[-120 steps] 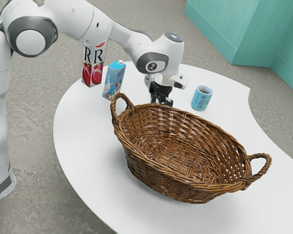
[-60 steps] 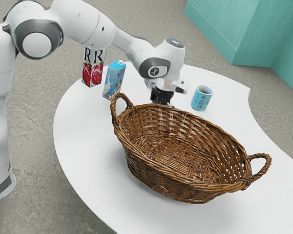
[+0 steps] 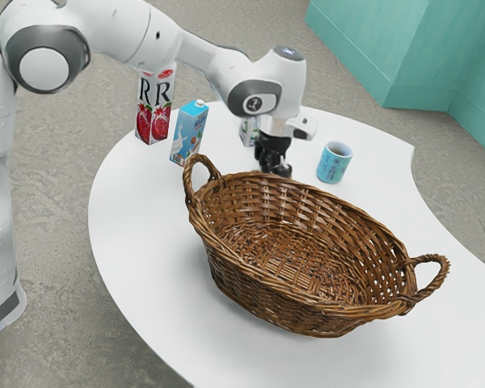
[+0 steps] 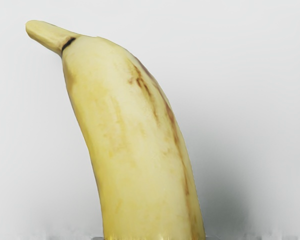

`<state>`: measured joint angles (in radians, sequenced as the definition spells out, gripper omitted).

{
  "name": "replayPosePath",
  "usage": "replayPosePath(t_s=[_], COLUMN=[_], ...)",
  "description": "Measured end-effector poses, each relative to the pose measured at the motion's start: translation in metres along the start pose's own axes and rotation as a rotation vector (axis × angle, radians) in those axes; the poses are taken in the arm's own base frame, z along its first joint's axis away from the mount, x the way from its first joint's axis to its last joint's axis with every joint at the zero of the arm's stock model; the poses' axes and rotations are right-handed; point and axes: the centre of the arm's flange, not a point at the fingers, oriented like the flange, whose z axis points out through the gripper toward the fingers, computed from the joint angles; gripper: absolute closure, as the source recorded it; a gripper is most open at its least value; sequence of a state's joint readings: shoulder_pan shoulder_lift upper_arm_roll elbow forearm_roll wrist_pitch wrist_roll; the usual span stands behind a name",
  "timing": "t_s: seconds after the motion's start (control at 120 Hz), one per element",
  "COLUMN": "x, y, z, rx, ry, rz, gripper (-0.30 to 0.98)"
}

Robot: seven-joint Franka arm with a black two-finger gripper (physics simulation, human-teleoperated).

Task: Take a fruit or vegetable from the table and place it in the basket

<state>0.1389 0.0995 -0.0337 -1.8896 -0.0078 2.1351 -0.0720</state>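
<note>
The black gripper is just behind the far rim of the brown wicker basket, outside it, and the rim hides its lowest part. In the wrist view a yellow banana with brown streaks lies right under the hand, running to the lower edge, its stem end farther out. How the gripper stands on the banana cannot be made out. The basket's woven floor is bare.
Beside the gripper stands a blue cup. Toward the exterior view's left are a blue milk carton and a tall pomegranate carton. Another small carton is partly hidden behind the hand. The basket's handles stick up.
My hand first went down behind the basket's rim, then rose a little over the last half second. The basket, cup and cartons have not moved.
</note>
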Motion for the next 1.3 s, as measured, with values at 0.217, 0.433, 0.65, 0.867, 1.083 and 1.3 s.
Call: replayPosePath(t_s=[0.217,0.433,0.65,0.867,1.083,1.3], x=[-0.025,-0.047,-0.055,-0.069,-0.078,-0.082], y=[0.029,0.046,0.083,0.147,0.198,0.208], z=[-0.092,-0.138,-0.164,-0.192,-0.198,-0.197], rx=[0.018,0.043,0.049,0.056,0.046,0.056], ry=[0.094,0.131,0.155,0.186,0.188,0.189], rz=[0.065,0.106,0.173,0.293,0.388,0.413], gripper=[0.5,0.5,0.5,0.5,0.5,0.2])
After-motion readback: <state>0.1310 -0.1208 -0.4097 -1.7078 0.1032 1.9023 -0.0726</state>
